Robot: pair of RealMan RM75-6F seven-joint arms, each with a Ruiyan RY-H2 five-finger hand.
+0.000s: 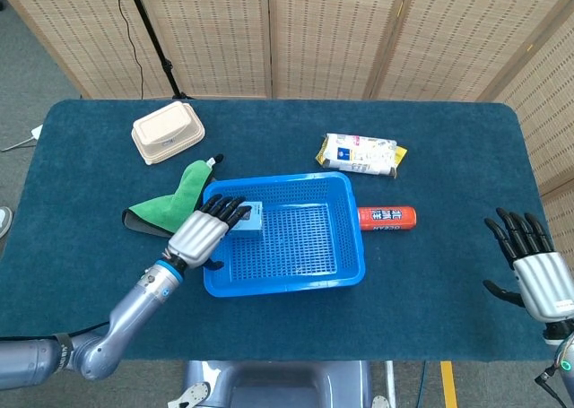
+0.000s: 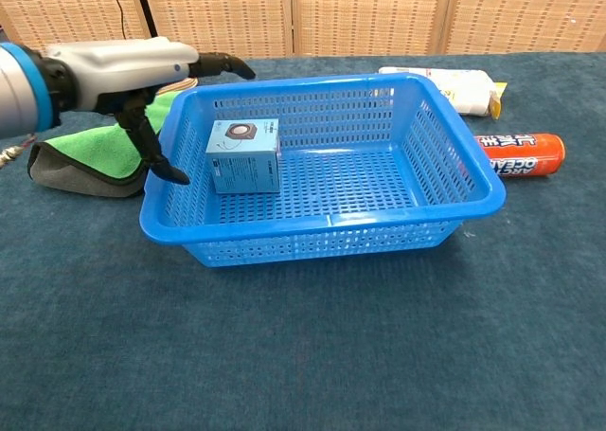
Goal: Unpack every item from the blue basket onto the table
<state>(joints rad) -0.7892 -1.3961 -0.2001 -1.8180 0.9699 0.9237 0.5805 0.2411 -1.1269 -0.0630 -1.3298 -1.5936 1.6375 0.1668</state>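
The only item left in the blue basket [image 1: 296,247] is a small light-blue box [image 2: 242,155], standing upright on the perforated floor in the basket's left part, close to the left and far walls and apart from the other walls. It looks like a printed cardboard carton, so it is probably light and stiff, with flat, fairly smooth faces that could slide under a weak grip or dent under a hard one. The best hold seems to be across two opposite side faces, thumb on one and the other fingers on the other, taken from above so the basket wall does not get in the way. The left hand [image 1: 201,233] hovers over the basket's left rim just beside the box, its fingers [image 2: 222,64] spread and holding nothing; in the chest view the thumb hangs down over the left wall while the other fingers reach over the rim. The right hand [image 1: 538,273] sits well apart at the counter's [image 1: 269,318] right edge, fingers apart and empty. A green cloth [image 1: 175,197], a cream clamshell container [image 1: 166,132], a white packet [image 1: 360,154] and a red tube [image 1: 387,217] already lie on the counter outside the basket.
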